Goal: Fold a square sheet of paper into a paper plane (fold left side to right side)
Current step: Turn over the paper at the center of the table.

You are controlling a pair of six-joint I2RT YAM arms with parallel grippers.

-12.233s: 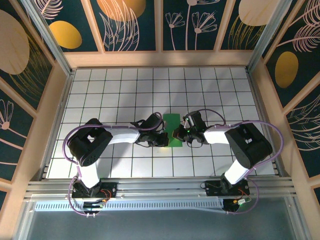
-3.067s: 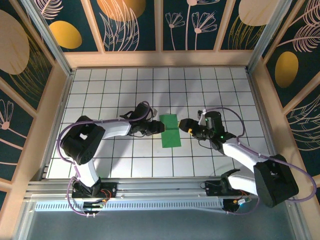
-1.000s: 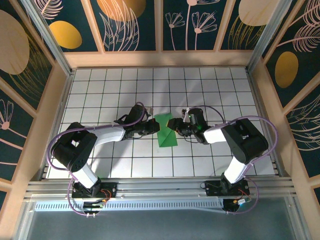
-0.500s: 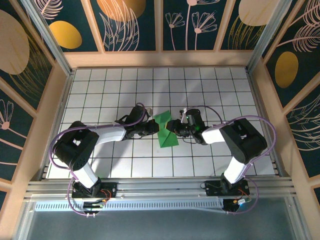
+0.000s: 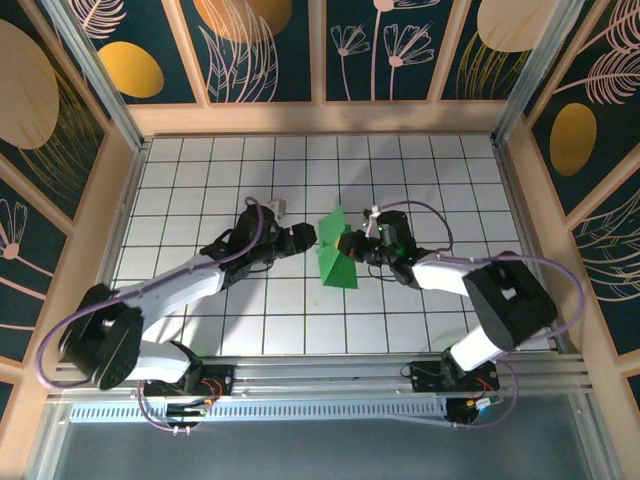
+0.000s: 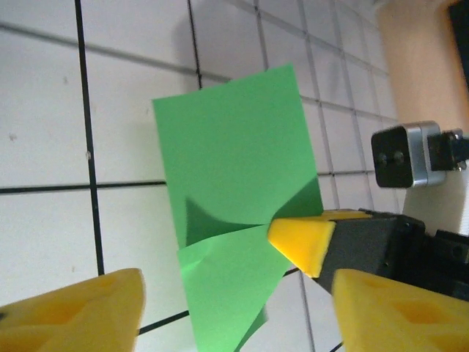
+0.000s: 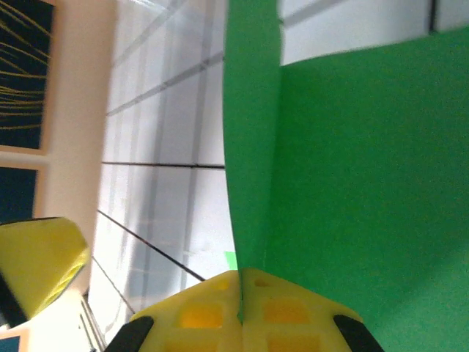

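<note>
The square sheet of paper (image 5: 333,255) sits near the middle of the table (image 5: 200,170). It is half folded and lifted, with its upper flap standing up off the tiles while the lower part slopes down. From above I can't quite tell whether its near edge rests on the surface.

The right gripper (image 5: 346,243) has its jaws pressed tight together on the sheet's right edge, just where a crease runs in. Seen from its own wrist, the green paper (image 7: 352,183) slips in between the two yellow fingers (image 7: 205,312). The left gripper (image 5: 306,237) hangs just beside the sheet's left edge. Its jaws are spread wide with nothing between them, clear of the paper (image 6: 234,169).

Open tiles run on every side of the sheet, widest toward the far wall and out to the left and right. Close in, the two grippers flank the paper. Both arms reach in from the near corners, with purple cables (image 5: 410,205) looping above them.

The surface is a white grid with dark lines. It is fenced by a wooden frame (image 5: 320,118) with dark painted panels (image 5: 260,50) behind. A metal rail (image 5: 320,375) runs along the near edge.
</note>
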